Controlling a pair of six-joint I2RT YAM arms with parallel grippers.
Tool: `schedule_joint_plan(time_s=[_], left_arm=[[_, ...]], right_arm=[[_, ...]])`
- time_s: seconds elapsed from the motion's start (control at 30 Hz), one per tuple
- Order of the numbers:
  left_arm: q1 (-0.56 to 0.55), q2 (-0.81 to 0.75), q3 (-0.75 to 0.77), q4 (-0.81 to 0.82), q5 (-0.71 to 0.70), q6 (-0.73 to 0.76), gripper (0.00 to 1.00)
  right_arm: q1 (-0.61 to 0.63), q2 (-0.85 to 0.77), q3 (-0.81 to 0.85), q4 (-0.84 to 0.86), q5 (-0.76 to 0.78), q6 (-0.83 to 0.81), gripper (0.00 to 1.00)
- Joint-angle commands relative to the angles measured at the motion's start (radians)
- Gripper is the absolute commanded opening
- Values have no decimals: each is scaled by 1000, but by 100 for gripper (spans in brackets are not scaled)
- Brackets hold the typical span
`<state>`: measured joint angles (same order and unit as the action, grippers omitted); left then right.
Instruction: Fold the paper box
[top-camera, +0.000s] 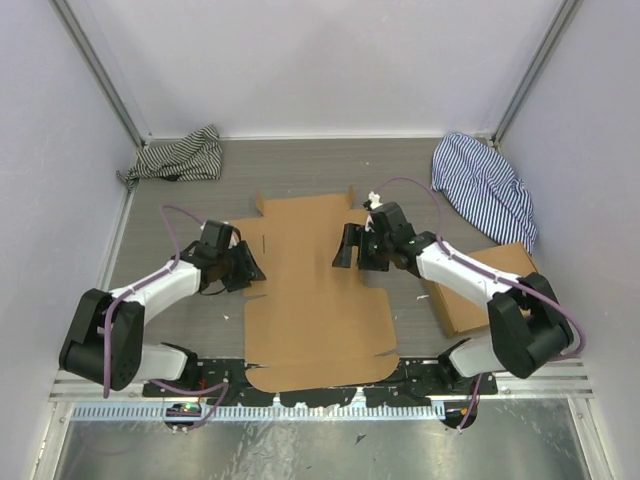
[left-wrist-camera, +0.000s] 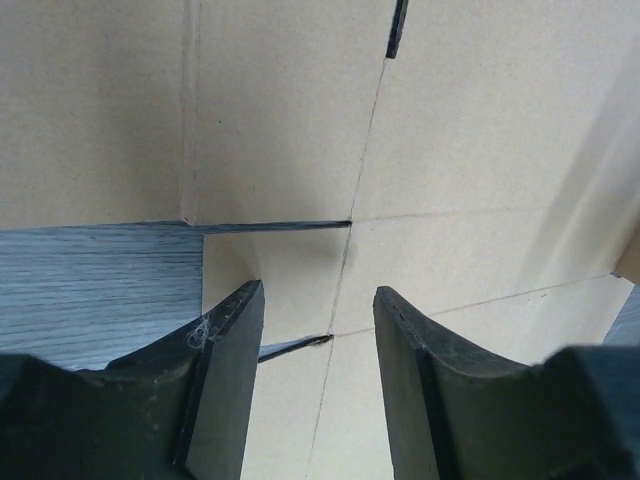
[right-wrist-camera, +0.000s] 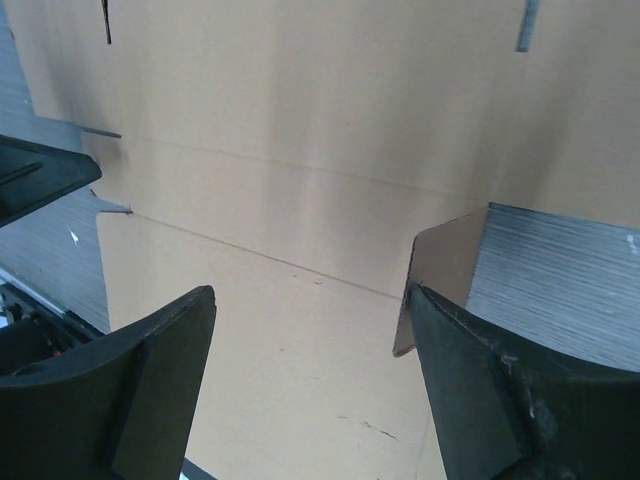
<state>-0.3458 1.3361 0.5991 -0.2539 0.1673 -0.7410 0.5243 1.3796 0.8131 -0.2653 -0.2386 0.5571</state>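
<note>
Table (top-camera: 190, 330) holds flat paper box (top-camera: 310, 300), second box (top-camera: 460, 315), 2 striped cloths (top-camera: 180, 155).

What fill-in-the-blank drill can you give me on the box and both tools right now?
1. The left tool and right tool both have jaws ____.
2. The paper box lies ____ between them, not yet folded.
3. The second cardboard box sits on the ____ side of the table.
4. The far-left cloth and far-right cloth are both ____.
Missing: open; flat; right; striped.
</note>
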Motion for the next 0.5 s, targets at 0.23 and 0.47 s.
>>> schedule_joint_plan(time_s=[0.23,0.47], left_arm=[[-10,32,13,-72,-8,25,54],[-10,2,41,-152,-46,50,56]], right_arm=[[36,206,19,94,1,19,83],[58,348,45,82,34,34,78]])
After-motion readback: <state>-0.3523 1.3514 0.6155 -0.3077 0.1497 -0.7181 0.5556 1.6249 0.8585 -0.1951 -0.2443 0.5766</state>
